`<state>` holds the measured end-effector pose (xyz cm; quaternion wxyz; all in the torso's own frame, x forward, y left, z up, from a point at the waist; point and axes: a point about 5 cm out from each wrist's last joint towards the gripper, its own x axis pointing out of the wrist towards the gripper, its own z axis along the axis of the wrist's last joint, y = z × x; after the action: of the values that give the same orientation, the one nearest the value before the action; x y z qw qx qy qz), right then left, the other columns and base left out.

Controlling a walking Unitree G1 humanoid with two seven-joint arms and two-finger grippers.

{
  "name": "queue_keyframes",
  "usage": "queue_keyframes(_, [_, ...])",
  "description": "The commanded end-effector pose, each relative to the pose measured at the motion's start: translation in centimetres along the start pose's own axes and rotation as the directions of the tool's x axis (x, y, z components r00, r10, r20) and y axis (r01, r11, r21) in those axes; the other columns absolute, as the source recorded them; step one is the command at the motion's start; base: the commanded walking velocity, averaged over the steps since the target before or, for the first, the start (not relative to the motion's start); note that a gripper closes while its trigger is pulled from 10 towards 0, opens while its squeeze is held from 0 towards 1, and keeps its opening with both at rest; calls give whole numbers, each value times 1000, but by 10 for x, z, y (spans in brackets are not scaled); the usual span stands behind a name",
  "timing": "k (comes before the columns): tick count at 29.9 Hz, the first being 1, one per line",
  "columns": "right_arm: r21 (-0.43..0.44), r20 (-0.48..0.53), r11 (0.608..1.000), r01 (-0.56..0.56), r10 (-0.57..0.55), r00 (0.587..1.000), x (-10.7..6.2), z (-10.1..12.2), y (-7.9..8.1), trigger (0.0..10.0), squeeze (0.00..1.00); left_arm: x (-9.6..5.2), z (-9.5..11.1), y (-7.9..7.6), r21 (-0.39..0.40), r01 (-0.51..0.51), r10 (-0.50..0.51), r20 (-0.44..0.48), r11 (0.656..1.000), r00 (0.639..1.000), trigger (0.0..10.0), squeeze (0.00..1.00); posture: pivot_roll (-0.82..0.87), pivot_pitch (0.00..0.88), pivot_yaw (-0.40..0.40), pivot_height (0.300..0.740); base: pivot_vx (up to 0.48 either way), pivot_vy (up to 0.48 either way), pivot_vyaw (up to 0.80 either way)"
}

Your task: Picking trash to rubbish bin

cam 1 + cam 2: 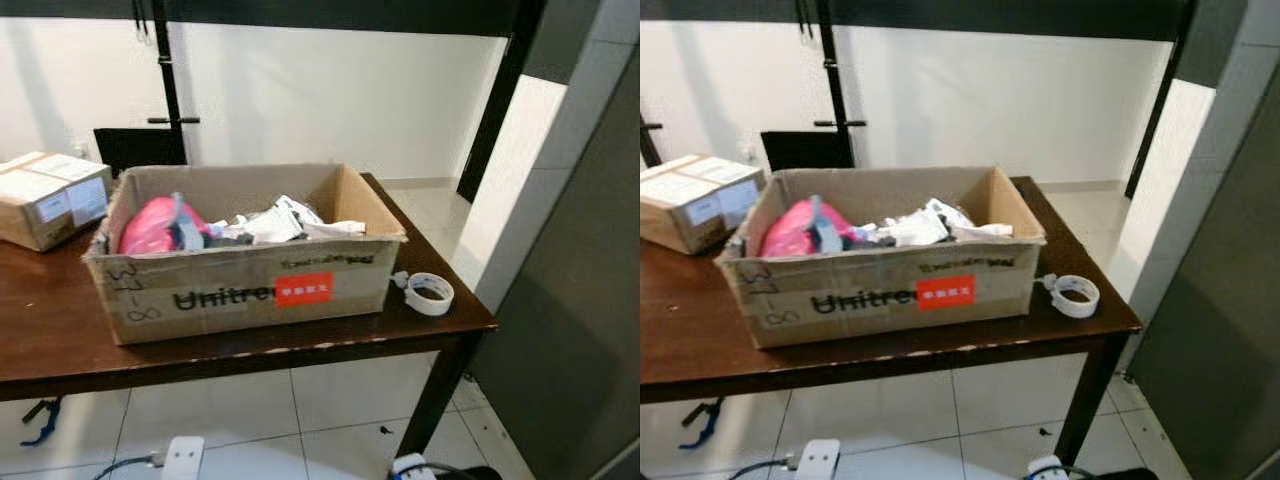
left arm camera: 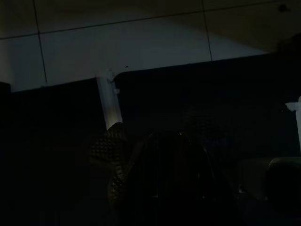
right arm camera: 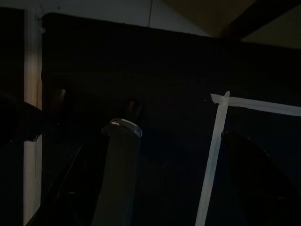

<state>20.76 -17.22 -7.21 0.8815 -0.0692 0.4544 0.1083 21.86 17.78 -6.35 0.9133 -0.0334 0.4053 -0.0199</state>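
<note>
An open cardboard box (image 1: pixel 240 292) printed "Unitree" with a red label stands on the dark wooden table (image 1: pixel 60 340). It holds trash: a pink bag (image 1: pixel 152 226) at its left and crumpled white paper and wrappers (image 1: pixel 280 222) in the middle. A roll of white tape (image 1: pixel 430 292) lies on the table just right of the box. My left gripper (image 2: pixel 164 179) and right gripper (image 3: pixel 183 179) hang in deep shade, seen as dark shapes in the wrist views.
A sealed smaller carton (image 1: pixel 50 198) sits at the table's far left. A black stand (image 1: pixel 168 90) rises behind the table by the white wall. A dark panel (image 1: pixel 580 300) closes the right side. A blue clip (image 1: pixel 40 422) lies on the tiled floor.
</note>
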Motion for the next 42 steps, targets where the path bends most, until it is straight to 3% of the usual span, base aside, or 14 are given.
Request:
queue_keyframes(1, [9, -12, 1000, 8, -8, 1000, -1, -3, -3, 10000, 0, 0, 0, 2, 7, 0, 0, -1, 1000, 1000, 10000, 78, 22, 38, -50, 740, 0, 0, 0])
queue_keyframes(10, [10, -11, 1000, 8, -8, 1000, -1, -3, -2, 10000, 0, 0, 4, 2, 13, -2, 2, 12, 1000, 1000, 10000, 71, 26, 40, -48, 740, 0, 324, 0])
queue_keyframes(19, [2, -6, 1000, 9, -9, 1000, -1, -2, -3, 10000, 0, 0, 16, 7, 26, -45, 42, 97, 999, 994, 10000, 75, 28, 38, -48, 740, 0, 53, 0])
queue_keyframes(23, [-25, 10, 1000, 7, -7, 1000, -1, 1, -5, 10000, 0, 0, 26, -1, 117, 10, -30, 170, 993, 985, 10000, 82, 30, 40, -49, 740, 0, 0, 0])
queue_keyframes(26, [-48, 38, 999, 8, -6, 999, -2, 8, -10, 10000, 0, -1, 32, -11, 270, 79, -135, 194, 960, 972, 10000, 71, 30, 42, -49, 740, 0, 0, 0])
queue_keyframes(28, [-78, 70, 997, 0, 6, 998, -2, 16, -14, 10000, 0, -3, 37, -19, 415, 152, -249, 189, 897, 950, 10000, 63, 30, 42, -49, 740, 0, 0, 0])
queue_keyframes(29, [-78, 70, 997, 0, 6, 998, -2, 16, -14, 10000, 0, -3, 37, -19, 415, 152, -249, 189, 897, 950, 10000, 63, 30, 42, -49, 740, 0, 0, 0])
queue_keyframes(31, [-115, 124, 993, -30, 45, 991, -4, 29, -21, 10000, 0, -9, 48, -29, 553, 239, -401, 191, 798, 896, 10000, 27, 33, 47, -49, 740, 0, 0, 0])
queue_keyframes(32, [-115, 124, 993, -30, 45, 991, -4, 29, -21, 10000, 0, -9, 48, -29, 553, 239, -401, 191, 798, 896, 10000, 27, 33, 47, -49, 740, 0, 0, 0])
queue_keyframes(33, [-156, 159, 987, -42, 67, 985, -6, 40, -27, 10000, 0, -12, 58, -33, 602, 271, -468, 196, 751, 862, 10000, 20, 35, 47, -50, 740, 0, 0, 0])
queue_keyframes(37, [-194, 193, 980, -41, 79, 978, -9, 51, -34, 10000, 0, -13, 72, -36, 604, 285, -500, 222, 744, 837, 10000, 12, 33, 47, -47, 740, 0, 0, 0])
queue_keyframes(38, [-214, 216, 976, -29, 76, 973, -11, 59, -39, 10000, 0, -13, 84, -38, 587, 272, -498, 264, 763, 826, 10000, 31, 32, 45, -44, 740, 0, 0, 0])
queue_keyframes(42, [-247, 238, 968, -52, 112, 965, -11, 67, -35, 10000, 0, -12, 90, -38, 599, 233, -473, 280, 766, 835, 10000, 94, 31, 43, -40, 740, 0, -240, 0])
